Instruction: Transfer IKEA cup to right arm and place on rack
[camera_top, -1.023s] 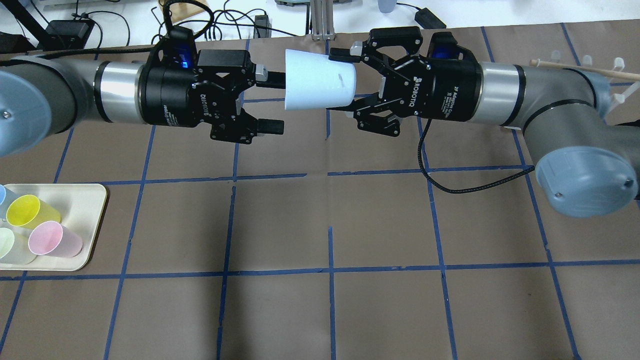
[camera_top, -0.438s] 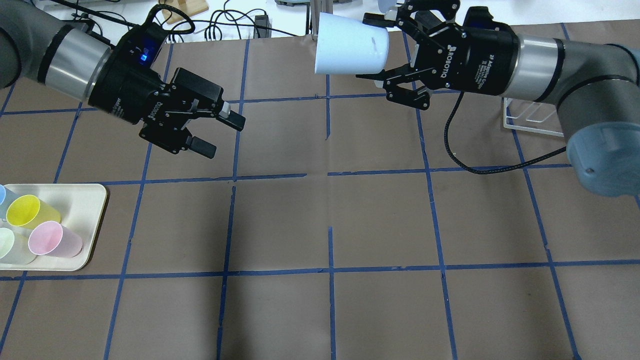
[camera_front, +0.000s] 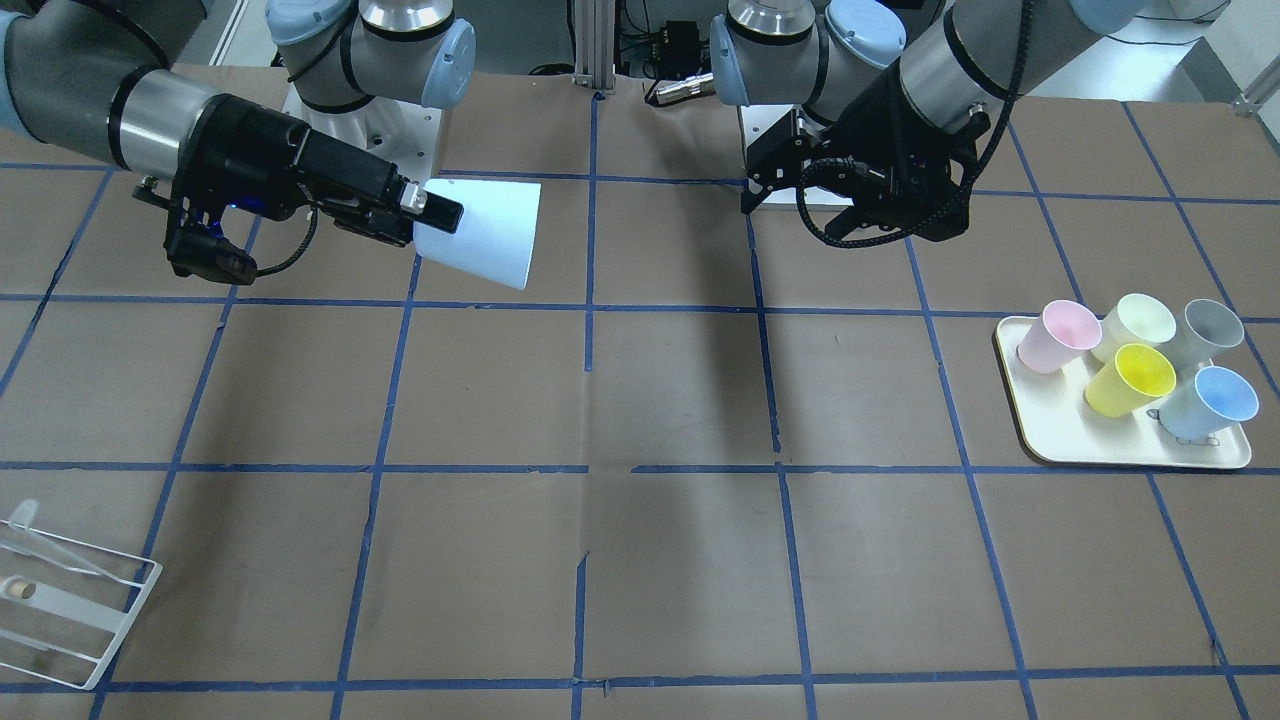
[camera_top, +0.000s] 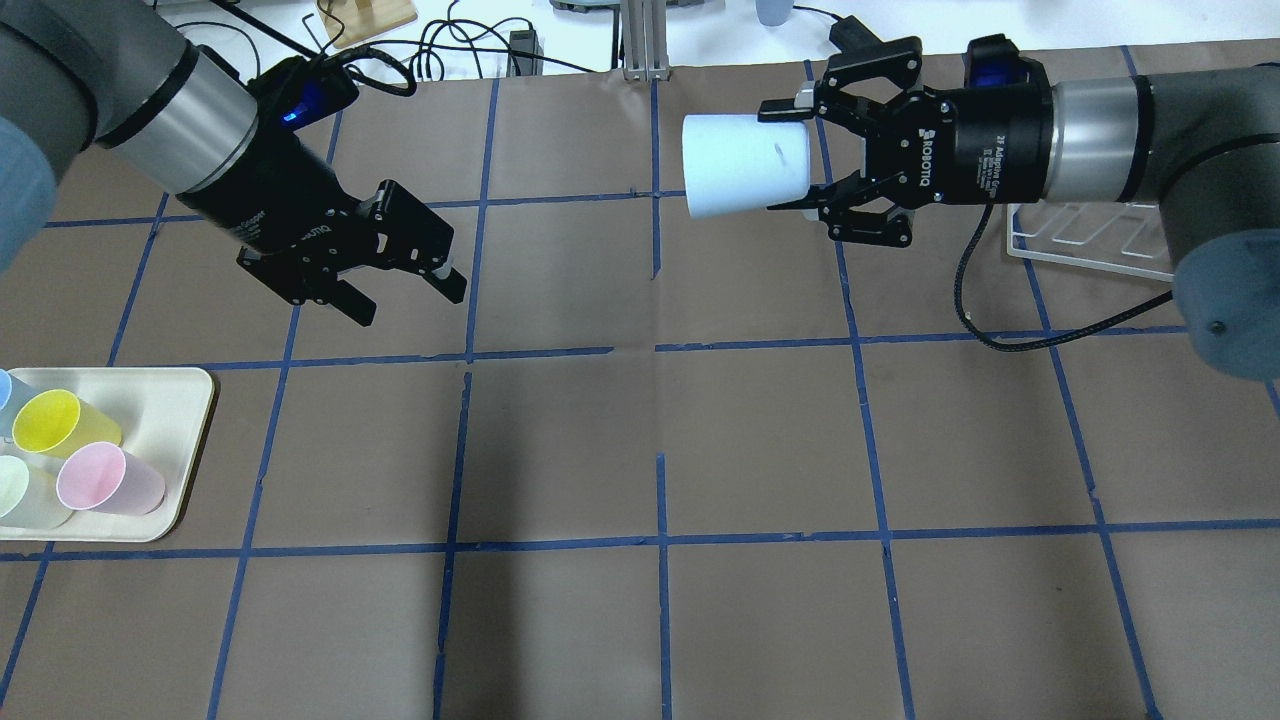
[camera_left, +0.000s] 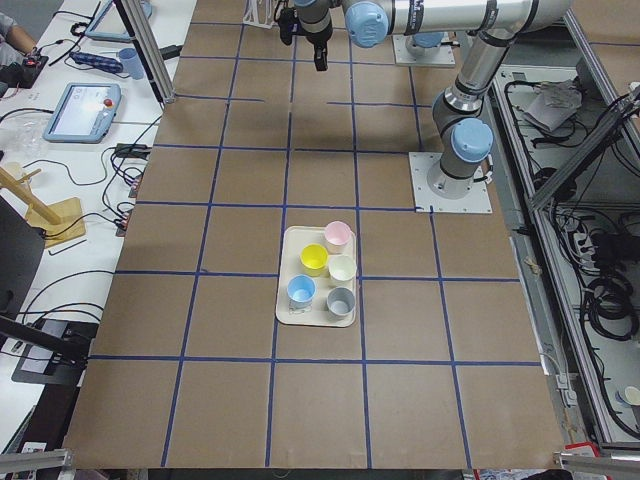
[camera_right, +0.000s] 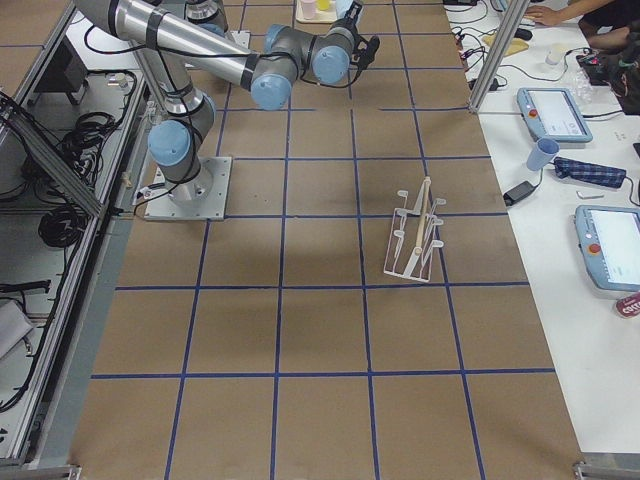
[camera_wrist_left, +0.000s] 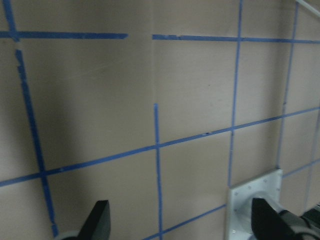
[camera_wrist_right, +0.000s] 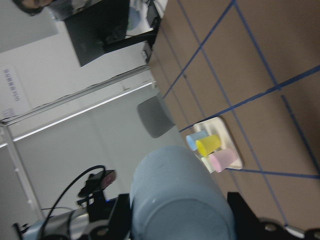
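Observation:
My right gripper (camera_top: 790, 155) is shut on the narrow end of the pale-blue IKEA cup (camera_top: 742, 165). It holds the cup on its side above the table, mouth towards the left arm. The front view shows the same cup (camera_front: 487, 232) in the right gripper (camera_front: 432, 218). The cup (camera_wrist_right: 181, 200) fills the bottom of the right wrist view. My left gripper (camera_top: 405, 280) is open and empty, well to the left of the cup. Its fingertips (camera_wrist_left: 100, 220) have only table between them. The white wire rack (camera_top: 1090, 232) stands behind the right forearm, partly hidden; it also shows in the front view (camera_front: 62, 598).
A cream tray (camera_top: 185, 400) at the near left holds yellow (camera_top: 55, 422), pink (camera_top: 100, 480) and other cups. The front view shows the tray (camera_front: 1130, 460) with a grey cup (camera_front: 1212, 328) and a blue one (camera_front: 1215, 400). Brown paper with blue tape lines covers the table.
The arms have drawn apart. The right gripper has carried the cup to the right. The open left gripper has swung back to the left and towards the near side.

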